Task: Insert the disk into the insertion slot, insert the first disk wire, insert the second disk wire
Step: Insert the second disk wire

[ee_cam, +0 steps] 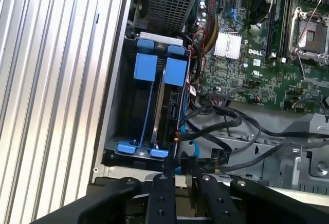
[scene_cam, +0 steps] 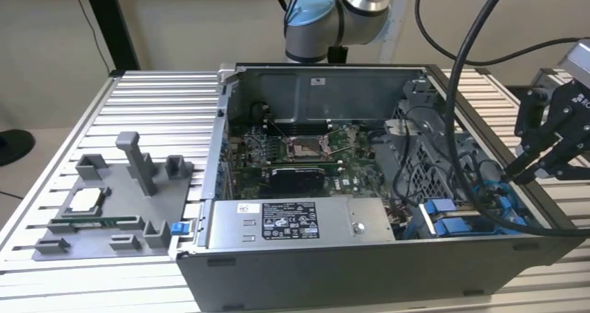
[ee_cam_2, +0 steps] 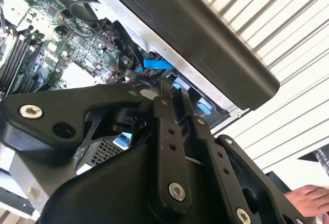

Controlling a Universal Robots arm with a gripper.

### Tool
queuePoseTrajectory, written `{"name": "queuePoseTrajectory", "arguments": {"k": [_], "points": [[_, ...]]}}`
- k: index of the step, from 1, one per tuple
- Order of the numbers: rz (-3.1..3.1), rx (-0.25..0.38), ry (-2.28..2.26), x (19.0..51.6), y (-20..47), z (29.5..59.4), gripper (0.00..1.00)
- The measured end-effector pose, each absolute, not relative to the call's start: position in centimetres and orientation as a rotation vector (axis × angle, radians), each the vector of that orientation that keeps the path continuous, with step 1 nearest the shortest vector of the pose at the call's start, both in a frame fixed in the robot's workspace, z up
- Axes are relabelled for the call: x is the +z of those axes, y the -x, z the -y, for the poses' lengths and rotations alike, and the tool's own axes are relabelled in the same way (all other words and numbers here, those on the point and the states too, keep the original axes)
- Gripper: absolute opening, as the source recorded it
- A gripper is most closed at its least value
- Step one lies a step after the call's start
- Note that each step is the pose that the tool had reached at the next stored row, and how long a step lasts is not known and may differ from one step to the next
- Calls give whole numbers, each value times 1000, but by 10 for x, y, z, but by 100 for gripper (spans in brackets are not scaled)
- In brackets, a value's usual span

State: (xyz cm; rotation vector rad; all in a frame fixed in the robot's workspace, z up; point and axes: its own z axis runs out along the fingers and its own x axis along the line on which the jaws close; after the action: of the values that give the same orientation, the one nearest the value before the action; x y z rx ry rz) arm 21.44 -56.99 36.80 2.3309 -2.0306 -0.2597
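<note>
Hovering at the computer case (scene_cam: 369,271) rim, gripper (ee_cam: 182,166) with fingers pressed close together, just beside the insertion slot (ee_cam: 119,111) holding the blue-framed disk (ee_cam: 146,69). Catching, in the second wrist view, a person's hand (ee_cam_2: 311,199) outside the case.

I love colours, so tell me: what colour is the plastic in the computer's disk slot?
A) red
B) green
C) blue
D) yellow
C: the slot shows bright blue plastic rails and tabs in the first wrist view.
</note>
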Motion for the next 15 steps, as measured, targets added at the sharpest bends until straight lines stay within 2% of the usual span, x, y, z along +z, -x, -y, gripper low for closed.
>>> {"name": "queuePoseTrajectory", "arguments": {"k": [15], "points": [[2202,-291,-2186,360,-214,570,100]]}}
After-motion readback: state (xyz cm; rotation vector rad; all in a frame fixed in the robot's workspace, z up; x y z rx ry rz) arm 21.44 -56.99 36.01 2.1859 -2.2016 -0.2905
